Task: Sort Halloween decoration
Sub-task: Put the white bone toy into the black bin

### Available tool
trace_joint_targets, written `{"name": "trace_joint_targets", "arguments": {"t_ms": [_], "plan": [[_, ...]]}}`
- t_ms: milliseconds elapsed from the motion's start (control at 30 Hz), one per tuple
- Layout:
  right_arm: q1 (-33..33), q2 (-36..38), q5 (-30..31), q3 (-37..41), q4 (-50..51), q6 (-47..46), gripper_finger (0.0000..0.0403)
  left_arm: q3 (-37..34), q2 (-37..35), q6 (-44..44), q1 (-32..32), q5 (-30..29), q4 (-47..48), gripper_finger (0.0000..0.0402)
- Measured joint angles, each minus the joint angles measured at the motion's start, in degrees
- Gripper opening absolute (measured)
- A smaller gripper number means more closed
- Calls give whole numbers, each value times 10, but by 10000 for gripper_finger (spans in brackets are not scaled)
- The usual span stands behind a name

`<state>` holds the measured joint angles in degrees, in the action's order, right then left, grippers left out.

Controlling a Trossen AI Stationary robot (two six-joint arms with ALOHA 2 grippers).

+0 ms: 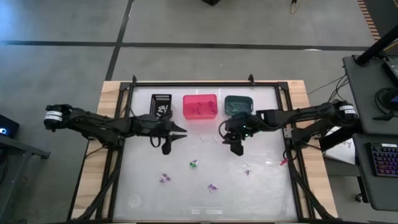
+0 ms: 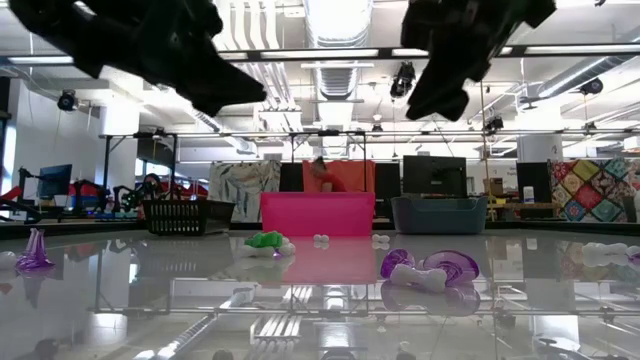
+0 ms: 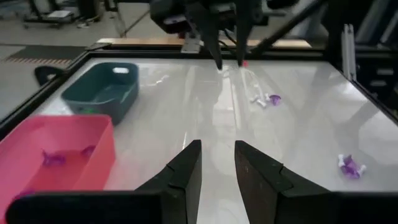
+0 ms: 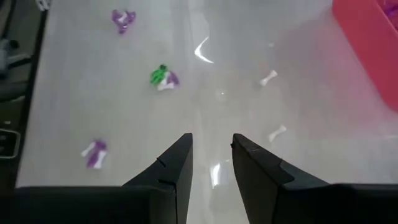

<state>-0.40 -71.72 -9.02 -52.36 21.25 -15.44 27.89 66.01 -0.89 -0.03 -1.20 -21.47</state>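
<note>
Tabletop: a glossy white tabletop (image 1: 261, 186) inside a dark frame, resting on light wood.
Bins: three small rectangular bins stand in a row along the far edge: a black mesh bin (image 1: 161, 106), a pink plastic bin (image 1: 199, 106) in the middle, and a teal plastic bin (image 1: 237, 103).
Left gripper: the left gripper (image 1: 180, 132) hovers above the tabletop, just in front of the black and pink bins; its fingers (image 3: 186, 171) stand a narrow gap apart with nothing between them.
Right gripper: the right gripper (image 1: 236, 148) hangs just in front of the teal bin; its fingers (image 4: 177, 165) are slightly parted and hold nothing.
Loose trinkets: tiny plastic Halloween trinkets lie scattered on the near half of the tabletop: a green and purple one (image 1: 194, 164), a purple one (image 1: 165, 178), another purple one (image 1: 212, 188), and a purple and white one (image 1: 246, 168).
White pieces: two tiny white bone-shaped pieces (image 4: 268, 78) lie near the pink bin, between the grippers.
Sorted trinkets: small purple trinkets (image 3: 53, 157) lie inside the pink bin; the teal bin looks empty.
</note>
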Motion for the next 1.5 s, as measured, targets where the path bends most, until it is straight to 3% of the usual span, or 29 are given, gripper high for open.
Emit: {"name": "trace_joint_targets", "arguments": {"t_ms": [200, 367, 633, 867, 1133, 1500], "plan": [[9, 45, 1, 22, -1, -11, 105, 62, 91, 77, 0, 39, 16, 79], [9, 77, 16, 44, -6, -14, 101, 109, 172, 156, 2, 42, 70, 79], [9, 105, 17, 73, -15, -26, 100, 147, 265, 221, 18, 42, 79, 79], [9, 103, 18, 78, -35, -30, 100, 176, 315, 246, 27, 36, 96, 86], [9, 98, 21, 79, -41, -26, 100, 205, 363, 280, 32, 32, 95, 129], [9, 98, 31, 79, -40, -25, 100, 205, 370, 307, 57, 32, 95, 143]]}}
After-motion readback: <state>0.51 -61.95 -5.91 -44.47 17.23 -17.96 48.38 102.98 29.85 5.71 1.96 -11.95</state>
